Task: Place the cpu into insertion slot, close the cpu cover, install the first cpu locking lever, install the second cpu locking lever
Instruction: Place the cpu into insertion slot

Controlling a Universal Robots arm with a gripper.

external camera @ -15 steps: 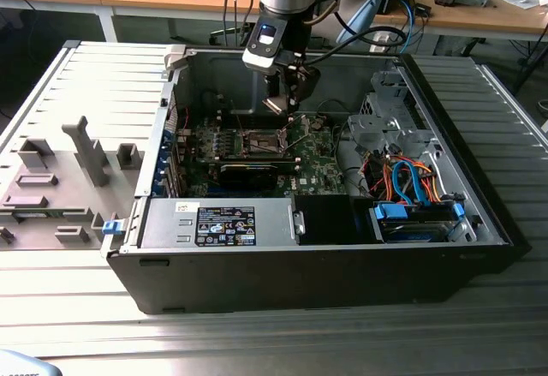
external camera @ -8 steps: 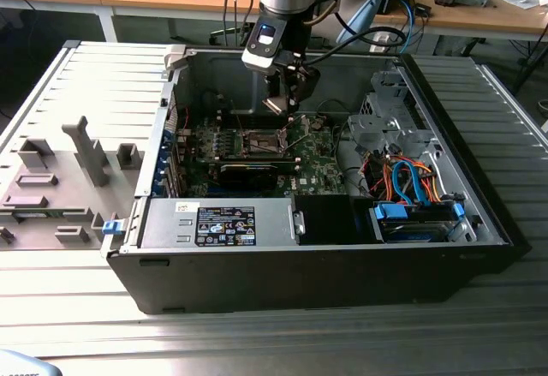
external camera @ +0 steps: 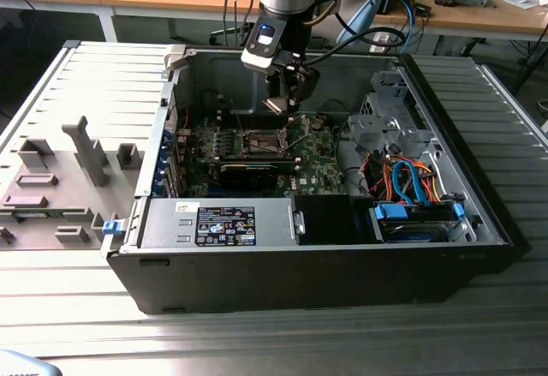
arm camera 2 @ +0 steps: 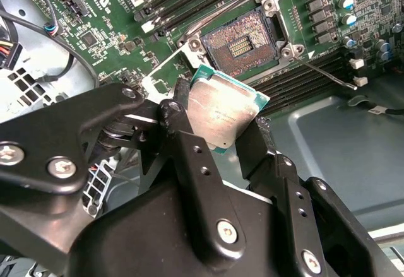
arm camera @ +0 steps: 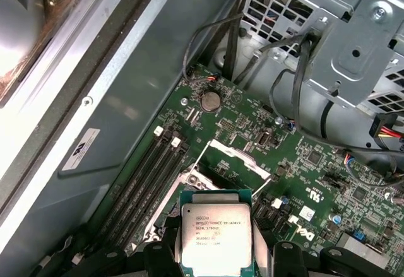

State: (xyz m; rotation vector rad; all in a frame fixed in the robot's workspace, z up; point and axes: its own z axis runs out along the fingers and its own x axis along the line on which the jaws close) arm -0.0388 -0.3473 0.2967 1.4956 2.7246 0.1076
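- Presently, in the exterior view, I have the gripper (external camera: 282,102) hanging inside the open computer case (external camera: 342,256), above the green motherboard (external camera: 317,166) and roughly over the insertion slot (external camera: 261,143), not touching it.
- In the second wrist view, the fingers (arm camera 2: 183,110) are clamped on opposite edges of the cpu (arm camera 2: 221,116), which is held clear of the slot. The socket's contact field lies bare, and a thin locking lever (arm camera 2: 328,75) stands swung out beside it.
- In the first wrist view, the cpu cover (arm camera: 235,155) stands hinged open beyond the chip.
- My finding: no step is complete. Seating the chip, closing the cover and setting both levers are all outstanding.
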